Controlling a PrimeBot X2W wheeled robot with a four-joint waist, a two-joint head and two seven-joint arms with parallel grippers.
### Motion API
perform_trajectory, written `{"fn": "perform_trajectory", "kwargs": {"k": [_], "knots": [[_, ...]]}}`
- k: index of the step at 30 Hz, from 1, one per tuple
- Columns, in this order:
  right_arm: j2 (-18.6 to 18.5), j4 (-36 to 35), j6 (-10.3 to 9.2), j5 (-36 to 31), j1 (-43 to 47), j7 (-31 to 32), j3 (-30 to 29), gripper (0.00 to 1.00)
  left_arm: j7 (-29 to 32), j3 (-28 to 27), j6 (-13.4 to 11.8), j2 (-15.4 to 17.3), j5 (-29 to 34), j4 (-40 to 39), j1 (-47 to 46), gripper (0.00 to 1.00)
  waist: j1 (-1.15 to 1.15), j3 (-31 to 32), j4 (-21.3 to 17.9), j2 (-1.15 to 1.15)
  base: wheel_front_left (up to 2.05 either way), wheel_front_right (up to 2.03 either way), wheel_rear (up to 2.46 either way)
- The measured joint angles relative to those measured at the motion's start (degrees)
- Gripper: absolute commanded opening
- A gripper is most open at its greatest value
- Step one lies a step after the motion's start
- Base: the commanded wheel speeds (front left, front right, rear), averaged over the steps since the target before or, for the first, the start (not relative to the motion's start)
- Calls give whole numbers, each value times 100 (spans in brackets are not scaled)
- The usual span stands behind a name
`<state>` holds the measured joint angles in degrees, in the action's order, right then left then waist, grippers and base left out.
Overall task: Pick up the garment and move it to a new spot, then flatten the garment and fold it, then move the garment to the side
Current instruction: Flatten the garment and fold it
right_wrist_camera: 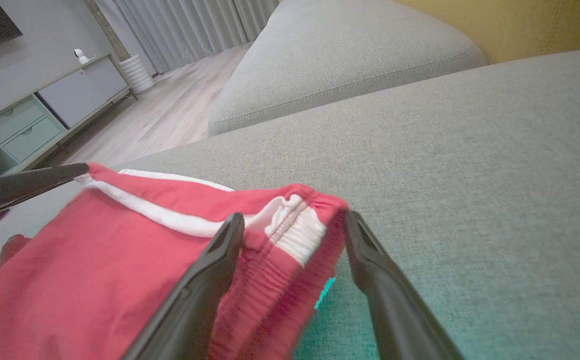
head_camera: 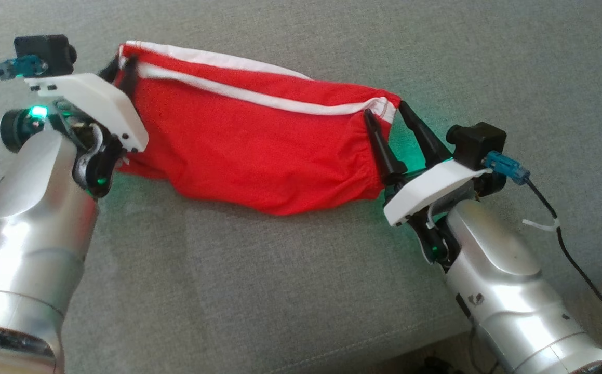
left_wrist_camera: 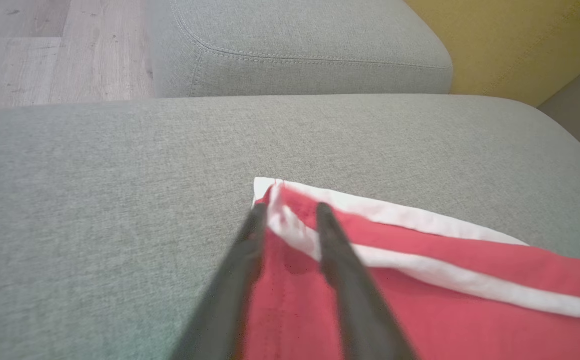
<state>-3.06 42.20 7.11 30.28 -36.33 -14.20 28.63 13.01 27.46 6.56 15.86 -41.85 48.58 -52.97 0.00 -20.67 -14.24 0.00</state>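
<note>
Grey sofa cushion (head_camera: 301,291) fills the head view. Red garment (head_camera: 259,150) with white stripes lies stretched across it, one arm at each end. Left gripper (head_camera: 120,65) sits at the far left corner, fingers close together over the striped edge. Right gripper (head_camera: 386,111) is at the right corner, fingers spread wide either side of the elastic waistband (head_camera: 384,106).

Left wrist view: both dark fingers slightly apart, tips at the garment's corner, white stripe running between them. The fingers are opening, letting the cloth go. Cloth lies flat on the cushion. Beyond: a second grey cushion (left_wrist_camera: 295,50), wooden floor (left_wrist_camera: 19,50), yellow backrest (left_wrist_camera: 520,40).

Right wrist view: claw released, jaws wide. Gathered waistband corner sits between the fingers, against the left one and touching the tip of the right one. Garment bunches slightly here and rests on the cushion. Background: curtains (right_wrist_camera: 194,25) and a low cabinet (right_wrist_camera: 44,110).
</note>
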Motion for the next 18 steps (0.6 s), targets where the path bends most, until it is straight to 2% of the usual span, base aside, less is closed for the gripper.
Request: {"fn": "perform_trajectory", "kwargs": {"k": [9,18], "knots": [[-8,-218,0,-224,115,-1,-430,100,-326,-2,54,-13,-125,151,-3,100,0,246,107,0,0,0,0],[-8,-498,0,-878,951,-1,-1209,100,-163,151,60,63,-494,-44,297,100,-1,711,237,0,0,0,0]]}}
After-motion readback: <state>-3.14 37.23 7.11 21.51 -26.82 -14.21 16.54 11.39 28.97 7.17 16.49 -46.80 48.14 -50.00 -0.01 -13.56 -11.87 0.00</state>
